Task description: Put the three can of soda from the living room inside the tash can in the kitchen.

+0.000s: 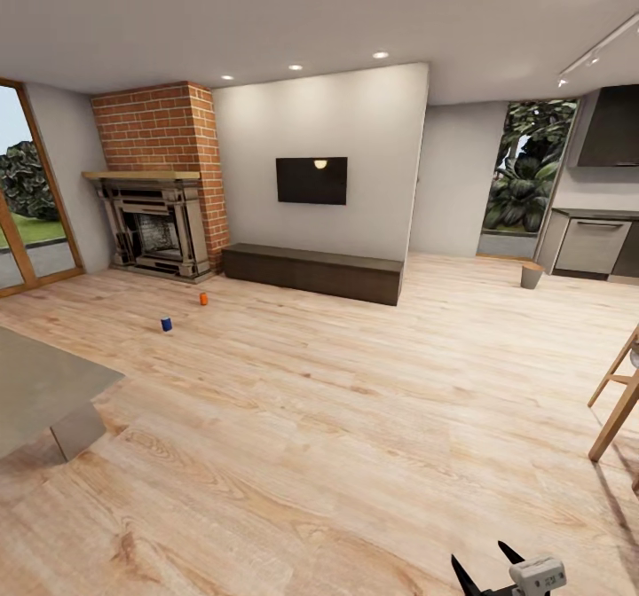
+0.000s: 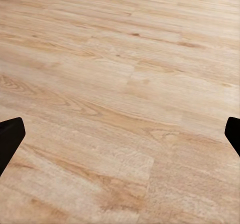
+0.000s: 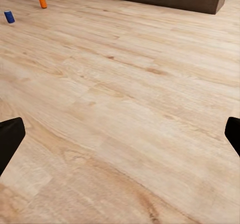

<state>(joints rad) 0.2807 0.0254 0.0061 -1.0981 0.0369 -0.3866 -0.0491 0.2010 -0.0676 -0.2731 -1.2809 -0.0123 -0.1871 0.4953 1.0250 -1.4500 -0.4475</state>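
Early stage: blue can of soda (image 1: 166, 324) and orange can of soda (image 1: 203, 298) stand on the floor before the fireplace (image 1: 157, 228); tash can (image 1: 531, 275) far right of it; third can unseen; left gripper (image 2: 120, 134) and right gripper (image 3: 120, 134) spread wide, empty.

Brick fireplace (image 1: 160, 179), wall TV (image 1: 311, 180), long dark cabinet (image 1: 312, 271), wood floor (image 1: 337, 401)

Floor (image 1: 337, 419): pale wood, streaky brown grain. One soda can blue (image 1: 166, 324), one orange (image 1: 203, 298), both far ahead of right claw (image 1: 486, 571), w/ black fingers, white-grey body. Fireplace (image 1: 160, 179): red brick. Low cabinet (image 1: 311, 270) dk brown. TV (image 1: 311, 180) black. Bin (image 1: 531, 275) grey.
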